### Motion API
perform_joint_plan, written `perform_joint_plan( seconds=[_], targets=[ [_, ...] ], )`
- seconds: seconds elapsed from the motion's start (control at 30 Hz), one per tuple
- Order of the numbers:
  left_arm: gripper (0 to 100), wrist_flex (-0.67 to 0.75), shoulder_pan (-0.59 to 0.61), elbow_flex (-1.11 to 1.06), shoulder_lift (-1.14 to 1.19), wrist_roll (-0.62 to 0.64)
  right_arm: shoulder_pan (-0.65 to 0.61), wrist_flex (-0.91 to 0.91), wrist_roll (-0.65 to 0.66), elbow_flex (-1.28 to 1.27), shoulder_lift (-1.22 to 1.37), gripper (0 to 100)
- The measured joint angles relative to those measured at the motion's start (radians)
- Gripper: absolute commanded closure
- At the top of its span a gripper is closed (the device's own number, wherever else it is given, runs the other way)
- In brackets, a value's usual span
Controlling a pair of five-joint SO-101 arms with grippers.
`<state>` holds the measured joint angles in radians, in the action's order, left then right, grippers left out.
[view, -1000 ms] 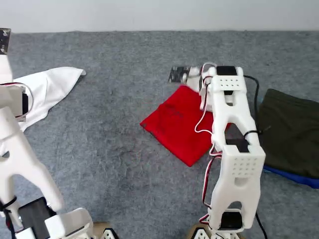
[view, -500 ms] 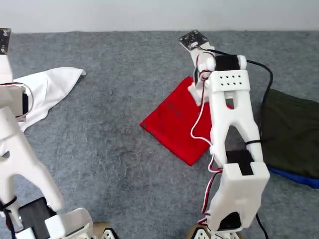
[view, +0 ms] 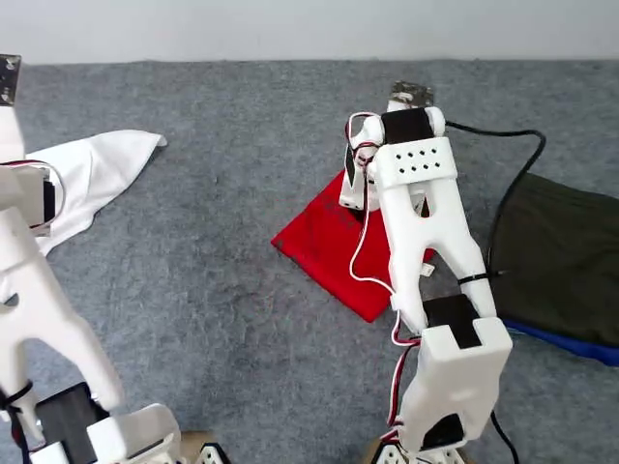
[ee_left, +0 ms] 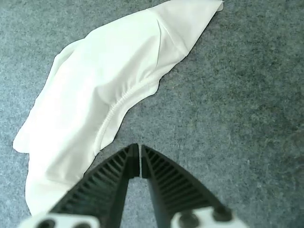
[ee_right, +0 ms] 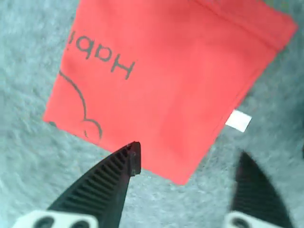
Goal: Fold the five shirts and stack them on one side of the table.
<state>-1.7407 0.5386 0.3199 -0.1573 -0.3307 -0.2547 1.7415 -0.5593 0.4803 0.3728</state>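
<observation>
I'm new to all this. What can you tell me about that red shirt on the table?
The red shirt is soft-looking cloth, folded into a flat rectangle, lying skewed on the grey table. Its top face carries dark print, and a small white tag sticks out from one edge. The open right gripper hangs over a corner; it does not touch the cloth.

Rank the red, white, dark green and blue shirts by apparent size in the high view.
1. dark green shirt, though the frame edge cuts it.
2. red shirt, partly under the right arm.
3. white shirt, partly behind the left arm.
4. blue shirt, just a sliver under the dark green one.
</observation>
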Motion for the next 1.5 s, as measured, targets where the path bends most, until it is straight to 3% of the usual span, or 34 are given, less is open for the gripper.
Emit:
perform_joint_plan(
  seconds=[0.13, 0.37, 0.5, 0.67, 0.77, 0.97, 1.2, 1.5],
  targets=[
    [99, 0.0, 0.0, 0.0, 0.0, 0.0, 0.029, -0.052, -0.092, 0.0, 0.11, 43.9],
    [99, 0.0, 0.0, 0.0, 0.0, 0.0, 0.092, -0.207, -0.109, 0.0, 0.339, 48.7],
    [99, 0.0, 0.0, 0.0, 0.0, 0.0, 0.098, -0.287, -0.109, 0.023, 0.419, 66.4],
    [99, 0.0, 0.0, 0.0, 0.0, 0.0, 0.1, -0.288, -0.078, 0.097, 0.477, 98.6],
    [99, 0.0, 0.0, 0.0, 0.0, 0.0, 0.112, -0.276, -0.051, 0.121, 0.486, 95.7],
    [99, 0.0, 0.0, 0.0, 0.0, 0.0, 0.138, -0.187, 0.061, 0.157, 0.479, 99.0],
    [99, 0.0, 0.0, 0.0, 0.0, 0.0, 0.16, -0.005, 0.253, 0.204, 0.301, 99.0],
    [99, 0.0, 0.0, 0.0, 0.0, 0.0, 0.308, 0.012, 0.592, 0.215, -0.035, 99.0]
  ],
)
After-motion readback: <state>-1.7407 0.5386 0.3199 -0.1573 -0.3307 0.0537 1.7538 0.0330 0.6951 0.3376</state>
